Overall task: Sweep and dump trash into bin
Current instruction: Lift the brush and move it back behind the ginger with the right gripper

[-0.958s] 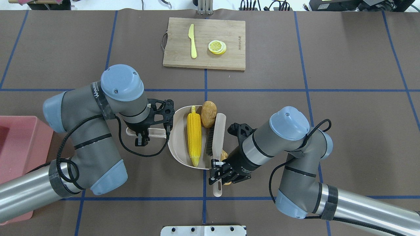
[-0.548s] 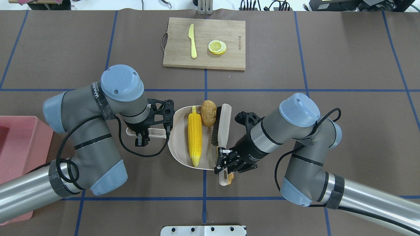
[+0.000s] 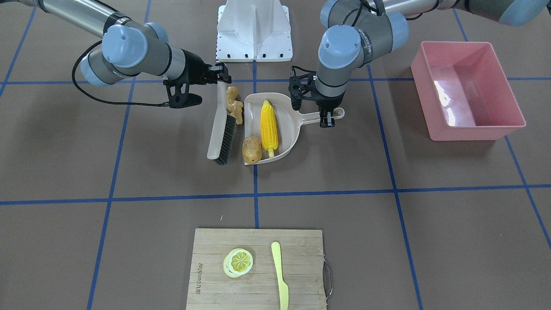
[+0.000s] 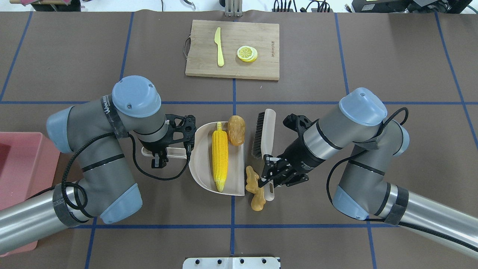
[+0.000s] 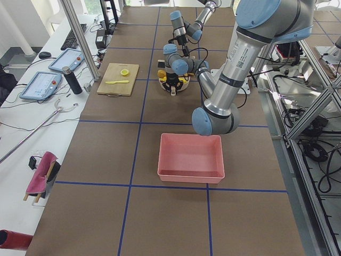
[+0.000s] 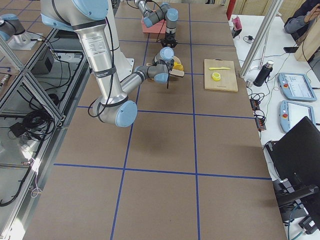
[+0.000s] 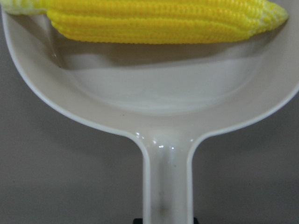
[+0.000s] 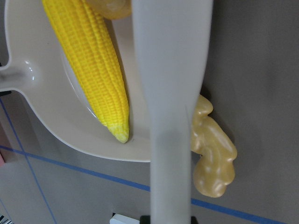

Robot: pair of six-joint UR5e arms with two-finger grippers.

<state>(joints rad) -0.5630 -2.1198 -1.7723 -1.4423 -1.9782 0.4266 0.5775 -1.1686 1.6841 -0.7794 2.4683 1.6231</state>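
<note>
A beige dustpan (image 4: 201, 164) lies mid-table with the yellow corn cob (image 4: 220, 158) inside it. The brown potato (image 4: 236, 130) sits at the far corner of the pan's mouth. On the table just outside the mouth lies the tan ginger root (image 4: 255, 186), below the raised brush handle. My left gripper (image 4: 158, 153) is shut on the dustpan handle (image 7: 167, 186). My right gripper (image 4: 269, 177) is shut on the handle of a beige brush (image 4: 266, 130), held right of the pan, bristles toward it. The pink bin (image 4: 22, 168) stands at the left edge, away from both grippers.
A wooden cutting board (image 4: 261, 37) at the far side carries a lemon slice (image 4: 247, 53) and a pale yellow knife (image 4: 219, 46). A white mounting plate (image 4: 231, 262) sits at the near edge. Blue tape lines cross the brown table.
My right gripper has swung the brush right and away from the dustpan's mouth, uncovering the ginger root. The dustpan and left gripper shifted slightly left. Corn and potato stayed.
</note>
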